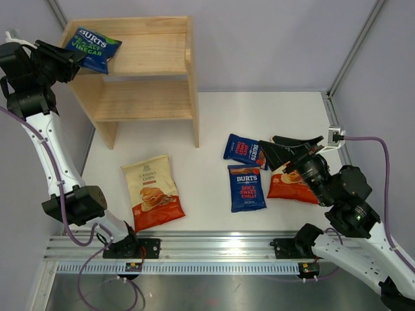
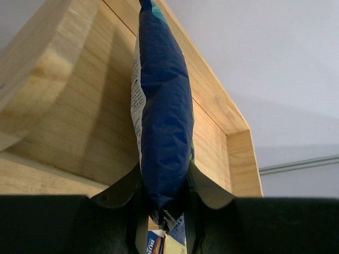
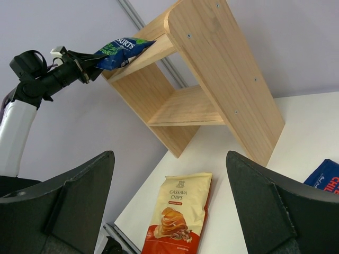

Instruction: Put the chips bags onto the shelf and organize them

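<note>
My left gripper (image 1: 76, 59) is shut on the bottom edge of a dark blue BURTS bag with green lettering (image 1: 94, 48), holding it over the left end of the top tier of the wooden shelf (image 1: 155, 65). In the left wrist view the bag (image 2: 161, 106) stands up from between the fingers (image 2: 164, 203) against the shelf boards (image 2: 69, 106). My right gripper (image 1: 290, 147) is open and empty above the right-hand bags. Two blue BURTS bags (image 1: 246, 149) (image 1: 246, 187) and a red bag (image 1: 293, 184) lie on the table's right. A cream bag (image 1: 153, 190) (image 3: 179, 218) lies left of centre.
The shelf's lower tier (image 1: 146, 100) holds nothing. The white table (image 1: 214, 129) ends at a metal rail (image 1: 214, 249) in front. Grey walls close the left, back and right sides. The left arm (image 3: 32, 84) shows in the right wrist view, reaching the shelf (image 3: 212, 79).
</note>
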You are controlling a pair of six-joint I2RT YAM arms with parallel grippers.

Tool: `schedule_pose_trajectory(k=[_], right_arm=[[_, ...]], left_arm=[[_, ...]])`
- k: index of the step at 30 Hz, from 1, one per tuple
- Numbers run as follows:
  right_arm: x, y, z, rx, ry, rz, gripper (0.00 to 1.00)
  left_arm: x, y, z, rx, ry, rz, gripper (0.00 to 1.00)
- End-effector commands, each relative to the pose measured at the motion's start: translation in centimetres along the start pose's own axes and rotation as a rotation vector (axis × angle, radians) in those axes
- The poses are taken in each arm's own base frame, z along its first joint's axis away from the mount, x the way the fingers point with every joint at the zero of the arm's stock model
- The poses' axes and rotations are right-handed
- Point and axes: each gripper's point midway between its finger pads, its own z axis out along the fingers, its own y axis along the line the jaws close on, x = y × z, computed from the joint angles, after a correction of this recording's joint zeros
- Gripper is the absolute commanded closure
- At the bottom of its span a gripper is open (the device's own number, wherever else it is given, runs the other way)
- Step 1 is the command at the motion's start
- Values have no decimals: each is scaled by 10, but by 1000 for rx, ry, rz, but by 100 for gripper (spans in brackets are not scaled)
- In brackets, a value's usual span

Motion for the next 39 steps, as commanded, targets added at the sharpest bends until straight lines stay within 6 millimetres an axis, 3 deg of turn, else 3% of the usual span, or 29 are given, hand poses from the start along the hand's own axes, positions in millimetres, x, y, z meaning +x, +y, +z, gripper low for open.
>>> schedule_pose_trajectory(k=[1, 3, 4, 11, 15, 19, 26, 39], right_arm=[[-10, 0, -3, 10, -36, -16, 6], [-9, -3, -4, 17, -37, -17, 6], [-10, -3, -6, 18, -43, -16, 6], [-10, -6, -7, 28, -48, -11, 6], [-8, -8, -6, 37, -39, -16, 6], [-7, -9, -5, 45, -36, -14, 6], [-7, -10, -6, 48, -37, -12, 6], [-2, -13, -4, 54, -30, 1, 7]], left_arm=[[0, -5, 6, 25, 47, -59, 74], [-2, -3, 10, 19, 57, -69, 72], [-1, 8, 16, -14, 65, -84, 71], [-3, 23, 19, -83, 55, -71, 65], [-9, 29, 10, -142, 10, -21, 50], [-14, 26, -3, -176, -36, 19, 44], [-16, 44, 7, -208, -25, -2, 67], [-38, 42, 8, -227, -91, -9, 73]])
